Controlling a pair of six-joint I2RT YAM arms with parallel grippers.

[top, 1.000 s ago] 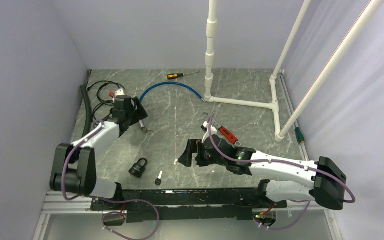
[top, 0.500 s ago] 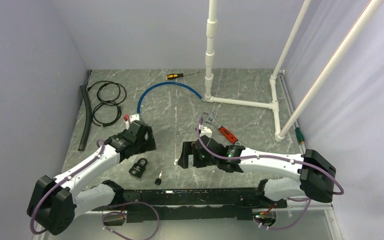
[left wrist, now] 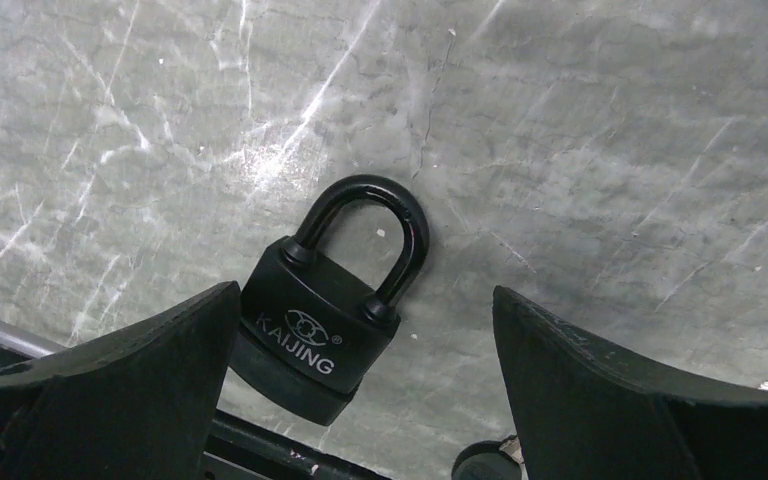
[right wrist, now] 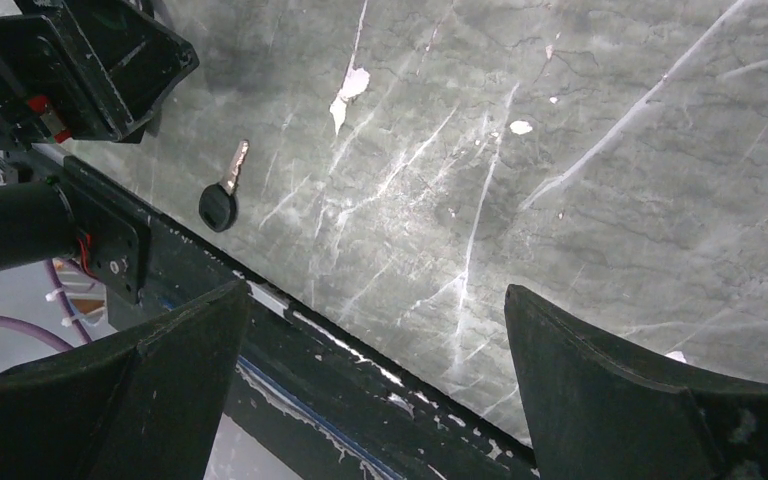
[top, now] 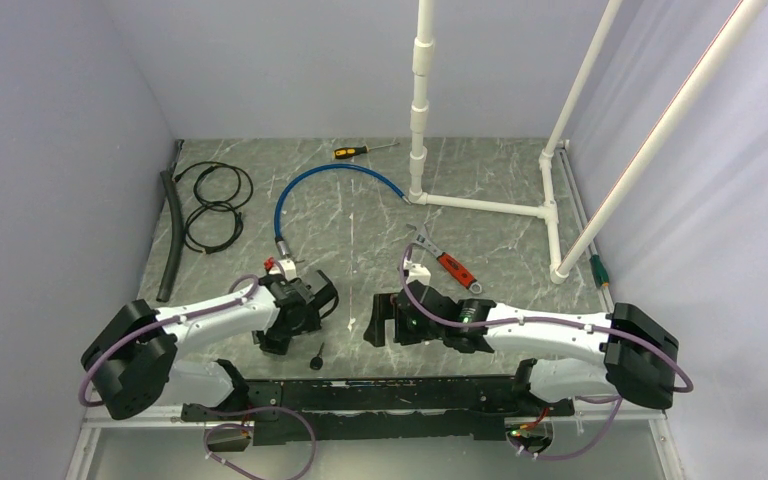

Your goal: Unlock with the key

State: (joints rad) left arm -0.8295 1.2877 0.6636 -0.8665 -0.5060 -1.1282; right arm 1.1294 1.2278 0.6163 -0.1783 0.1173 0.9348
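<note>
Now the left gripper (left wrist: 362, 300) is hovering over the padlock (left wrist: 320, 322), having come forward from the near end of the blue hose a second ago. Its jaws are standing wide apart, straddling the lock. The right gripper (right wrist: 375, 295) is also gaping and carrying nothing, and is sitting slightly nearer the table's (top: 360, 215) front edge than before. The key (right wrist: 222, 195) is lying flat near that edge, between the two grippers, unmoved. From above, the gripper is covering most of the padlock. At the wrist, one finger (left wrist: 140, 370) is overlapping the lock body's corner, so contact is unclear, and the keyhole is not showing.
</note>
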